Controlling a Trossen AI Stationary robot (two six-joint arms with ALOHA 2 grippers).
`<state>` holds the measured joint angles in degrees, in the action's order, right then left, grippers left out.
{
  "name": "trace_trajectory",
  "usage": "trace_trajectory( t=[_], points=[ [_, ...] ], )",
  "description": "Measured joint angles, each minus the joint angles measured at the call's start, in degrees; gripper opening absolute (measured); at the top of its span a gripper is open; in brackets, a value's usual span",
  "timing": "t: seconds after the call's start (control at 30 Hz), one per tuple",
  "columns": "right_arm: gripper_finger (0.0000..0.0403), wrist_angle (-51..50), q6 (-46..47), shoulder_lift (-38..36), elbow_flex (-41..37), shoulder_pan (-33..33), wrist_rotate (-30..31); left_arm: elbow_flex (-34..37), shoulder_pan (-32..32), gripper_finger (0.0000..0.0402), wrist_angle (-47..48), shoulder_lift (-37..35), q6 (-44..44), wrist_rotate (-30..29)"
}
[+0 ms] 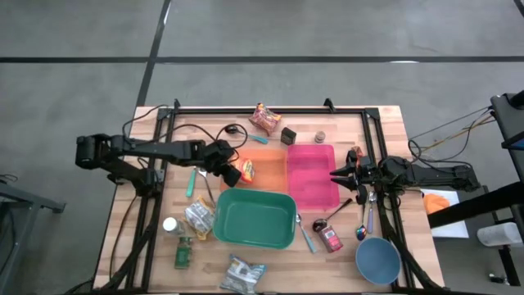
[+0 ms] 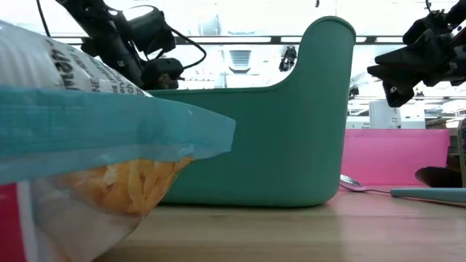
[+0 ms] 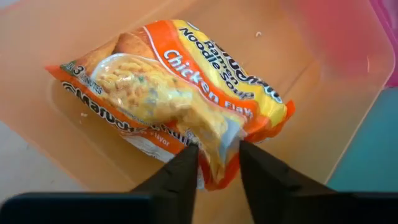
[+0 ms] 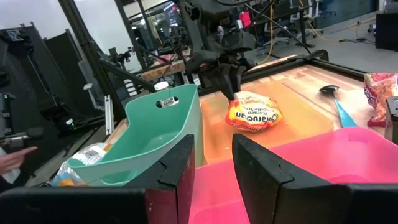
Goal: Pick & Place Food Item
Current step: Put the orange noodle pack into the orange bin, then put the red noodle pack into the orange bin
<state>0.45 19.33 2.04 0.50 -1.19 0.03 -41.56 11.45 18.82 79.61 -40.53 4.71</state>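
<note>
An orange-and-yellow chicken ramen noodle packet (image 3: 180,93) lies flat on the floor of the orange tray (image 3: 74,37), left of the table's middle (image 1: 266,168). My left gripper (image 3: 217,162) slants down into the tray from the table's left side. Its fingers are open and stand on either side of the packet's near end. The right wrist view shows the same packet (image 4: 252,112) under that gripper (image 4: 233,81). My right gripper (image 4: 214,162) waits level and open at the table's right (image 1: 336,174), by the pink tray (image 1: 311,174), with nothing between its fingers. My left gripper has its two fingers (image 3: 186,165) on either side of the crinkled near end (image 3: 217,146) of the packet, coming from above and from the table's left. The packet lies on the tray floor. I cannot tell whether the fingers touch the wrapper.
A green bin (image 1: 254,220) stands just nearer than the two trays. A blue bowl (image 1: 377,260), spoons and a red can (image 1: 332,239) lie at the near right. Snack bags (image 1: 199,217) and a bottle (image 1: 170,224) lie at the near left, and another bag (image 1: 265,120) at the far edge.
</note>
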Motion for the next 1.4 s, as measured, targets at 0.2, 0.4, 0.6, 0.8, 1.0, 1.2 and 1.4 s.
trace_trajectory(
  t=[0.2,0.4,0.6,0.8,1.0,1.2,1.4],
  points=[
    [0.0107,0.0,0.0,0.0,0.0,0.0,0.0,0.0,0.9,0.0197,-0.9,-2.0,-1.8,3.0],
    [0.0107,0.0,0.0,0.0,0.0,0.0,0.0,-0.1,2.8,0.0244,-1.1,-8.1,-2.0,3.3],
    [0.0107,0.0,0.0,0.0,0.0,0.0,0.0,-0.1,5.5,0.0287,-1.0,-13.6,-3.4,1.5],
    [0.0107,0.0,0.0,0.0,0.0,0.0,0.0,-1.2,8.3,0.0319,-1.0,-15.0,-3.5,1.3],
    [0.0107,0.0,0.0,0.0,0.0,0.0,0.0,-3.2,10.5,0.0329,-1.0,-13.5,-6.7,0.8],
    [0.0107,0.0,0.0,0.0,0.0,0.0,0.0,-5.6,12.4,0.0329,-1.3,-10.6,-11.9,-1.7],
    [0.0107,0.0,0.0,0.0,0.0,0.0,0.0,-8.9,13.6,0.0329,-1.4,-5.7,-19.3,-3.9]
  ],
)
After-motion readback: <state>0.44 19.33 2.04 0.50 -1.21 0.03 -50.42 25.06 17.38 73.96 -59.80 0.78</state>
